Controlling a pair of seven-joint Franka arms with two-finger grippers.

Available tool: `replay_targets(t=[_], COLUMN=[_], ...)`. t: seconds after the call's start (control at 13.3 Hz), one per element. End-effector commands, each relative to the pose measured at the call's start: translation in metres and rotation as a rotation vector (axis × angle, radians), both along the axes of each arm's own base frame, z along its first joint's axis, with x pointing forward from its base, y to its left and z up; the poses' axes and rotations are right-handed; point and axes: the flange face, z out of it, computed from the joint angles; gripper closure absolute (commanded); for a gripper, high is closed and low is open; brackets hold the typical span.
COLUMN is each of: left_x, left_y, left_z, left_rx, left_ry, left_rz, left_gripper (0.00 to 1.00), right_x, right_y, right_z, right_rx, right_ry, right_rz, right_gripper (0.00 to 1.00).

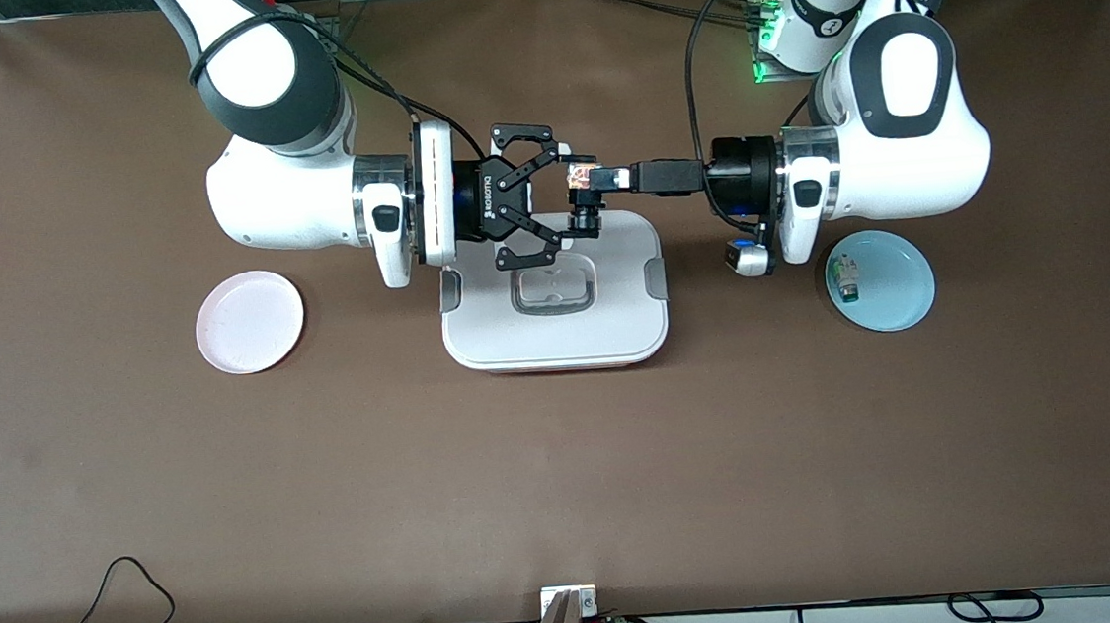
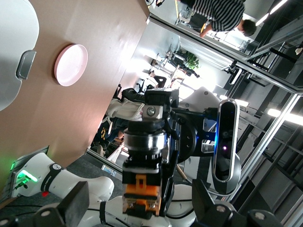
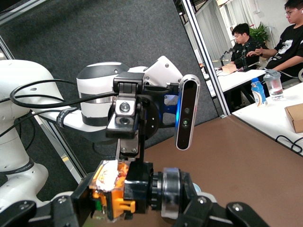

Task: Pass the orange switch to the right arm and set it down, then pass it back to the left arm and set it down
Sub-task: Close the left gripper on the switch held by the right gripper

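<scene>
Right fingers [image 3: 80,208] around orange switch [image 3: 113,191]

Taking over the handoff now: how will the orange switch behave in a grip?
The orange switch looks rigid and probably light, held in the right gripper. Its round metal-ringed barrel may twist between flat fingers; the blocky orange end seems safer. The left gripper, open, is beside it over the box.

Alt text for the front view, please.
Over the white box, the right hand grips the orange switch while the open left hand faces it side-on. A pink plate and a blue plate flank the box.
</scene>
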Motion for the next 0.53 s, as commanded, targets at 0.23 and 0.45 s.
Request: replay_targets(t=[0.23, 0.45], left_x=[-0.0137, -0.0131], left_y=[-0.003, -0.0029], left_z=[0.0082, 0.0097], left_rx=[-0.001, -0.001], left_ry=[-0.007, -0.004], left_rz=[-0.006, -0.003], left_gripper=[0.35, 0.82], right_x=[-0.0014, -0.0008], right_y=[-0.0014, -0.0021], right_z=[0.0048, 0.0046], right_rx=[0.014, 0.013], right_ry=[-0.01, -0.017], right_rz=[-0.01, -0.01], right_gripper=[0.67, 0.67])
